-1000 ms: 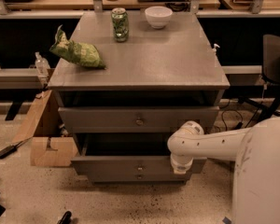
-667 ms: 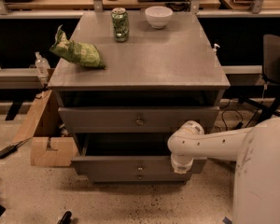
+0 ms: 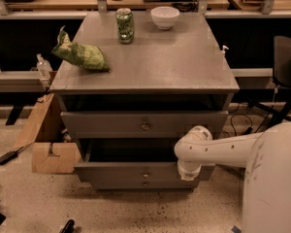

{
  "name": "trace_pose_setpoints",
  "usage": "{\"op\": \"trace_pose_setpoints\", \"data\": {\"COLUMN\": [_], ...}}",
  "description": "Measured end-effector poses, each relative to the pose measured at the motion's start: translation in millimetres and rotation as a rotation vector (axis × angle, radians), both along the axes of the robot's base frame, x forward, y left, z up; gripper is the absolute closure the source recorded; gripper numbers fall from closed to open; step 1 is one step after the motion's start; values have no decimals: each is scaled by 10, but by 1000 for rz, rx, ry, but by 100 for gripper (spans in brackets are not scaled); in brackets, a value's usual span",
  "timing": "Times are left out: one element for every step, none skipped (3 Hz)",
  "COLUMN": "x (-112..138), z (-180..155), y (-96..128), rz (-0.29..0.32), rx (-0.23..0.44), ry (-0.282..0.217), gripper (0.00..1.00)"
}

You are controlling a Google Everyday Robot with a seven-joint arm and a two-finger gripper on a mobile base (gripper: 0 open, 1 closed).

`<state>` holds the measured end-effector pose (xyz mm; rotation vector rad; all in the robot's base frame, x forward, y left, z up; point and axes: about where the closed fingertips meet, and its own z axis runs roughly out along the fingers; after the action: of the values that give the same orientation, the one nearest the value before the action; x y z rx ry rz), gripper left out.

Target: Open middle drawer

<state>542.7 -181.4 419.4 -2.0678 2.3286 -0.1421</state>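
The grey cabinet [image 3: 145, 67] has three drawers. The middle drawer [image 3: 121, 171] is pulled out toward me; its dark inside shows above its flat front, and its small brass knob [image 3: 145, 174] is at the centre. The top drawer [image 3: 111, 125], with its own knob [image 3: 145, 126], sits above it. The lowest drawer [image 3: 116, 183] shows only as a narrow strip. My white arm [image 3: 218, 149] reaches in from the right and bends down at the middle drawer's right end. The gripper [image 3: 189, 174] is low against that end of the drawer front, beneath the wrist.
On the cabinet top lie a green chip bag [image 3: 82, 55], a green can [image 3: 125, 25] and a white bowl [image 3: 165, 17]. A cardboard box [image 3: 51, 154] stands on the floor at the left. A dark chair [image 3: 286, 67] is at the right. A cable [image 3: 9, 155] lies on the floor.
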Motion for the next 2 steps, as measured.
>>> {"op": "trace_pose_setpoints", "data": {"x": [0,5], "z": [2,9], "y": [0,2], "rz": [0,0], "rx": [0,0], "ry": [0,0], "gripper": [100,73]}}
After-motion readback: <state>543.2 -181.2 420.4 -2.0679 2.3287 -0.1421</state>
